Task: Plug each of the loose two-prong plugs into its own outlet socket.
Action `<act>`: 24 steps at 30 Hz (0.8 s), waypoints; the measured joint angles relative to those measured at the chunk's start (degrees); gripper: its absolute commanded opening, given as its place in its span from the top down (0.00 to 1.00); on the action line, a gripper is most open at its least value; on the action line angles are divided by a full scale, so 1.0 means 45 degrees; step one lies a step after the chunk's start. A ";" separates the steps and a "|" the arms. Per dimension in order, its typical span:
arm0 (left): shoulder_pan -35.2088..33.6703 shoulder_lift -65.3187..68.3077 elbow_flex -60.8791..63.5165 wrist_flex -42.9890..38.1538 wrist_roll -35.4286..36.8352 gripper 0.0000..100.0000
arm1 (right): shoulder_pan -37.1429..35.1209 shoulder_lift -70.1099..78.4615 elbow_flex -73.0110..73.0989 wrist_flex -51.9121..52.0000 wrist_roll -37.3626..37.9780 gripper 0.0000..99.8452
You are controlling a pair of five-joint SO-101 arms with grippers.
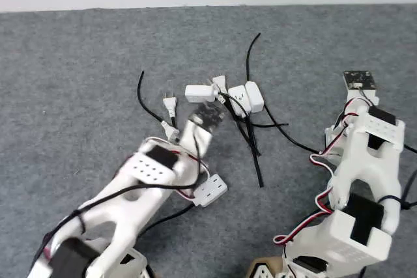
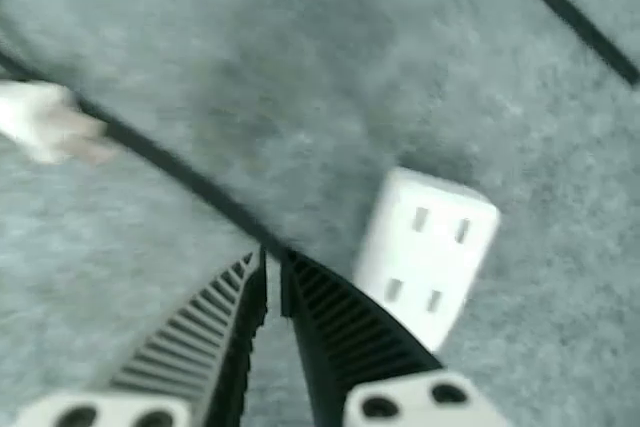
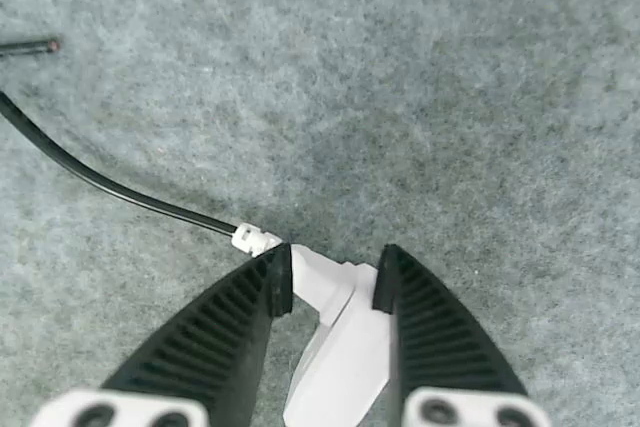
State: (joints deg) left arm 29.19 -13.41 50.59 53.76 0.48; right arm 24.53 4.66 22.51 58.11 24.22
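On the grey carpeted table point(image 1: 78, 63), a black cord point(image 2: 170, 162) is pinched between the nearly closed fingers of the left gripper point(image 2: 273, 259), just beside a white outlet socket point(image 2: 425, 247). A white plug point(image 3: 340, 337) is clamped by the right gripper point(image 3: 330, 262), with its lead point(image 3: 120, 192) laid across the carpet. A loose two-prong plug point(image 1: 169, 104) is seen near mid-table.

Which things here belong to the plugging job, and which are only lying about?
Job: white two-prong plugs; white plastic outlet socket blocks; black cords, one in left gripper; white corded piece in right gripper.
Lying about: grey carpet-like table cover.
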 measured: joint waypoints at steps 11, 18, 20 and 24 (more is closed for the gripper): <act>0.1172 0.0059 -0.0020 0.0293 -0.3106 0.90 | 0.0000 0.0000 0.0000 0.0000 0.0039 0.87; 0.0313 -0.2481 0.0215 0.0430 -0.3556 0.71 | 0.0215 0.0000 0.0000 0.0000 0.0059 0.87; 0.0254 -0.3341 0.0840 0.0430 -0.3556 0.70 | 0.0215 0.0000 0.0000 0.0000 0.0059 0.87; 0.0781 -0.4044 0.2090 0.0449 -0.3985 0.71 | 0.0215 0.0000 0.0000 0.0000 0.0059 0.87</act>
State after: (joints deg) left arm 32.70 -31.60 60.00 55.78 -17.45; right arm 25.49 4.66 22.51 58.11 24.48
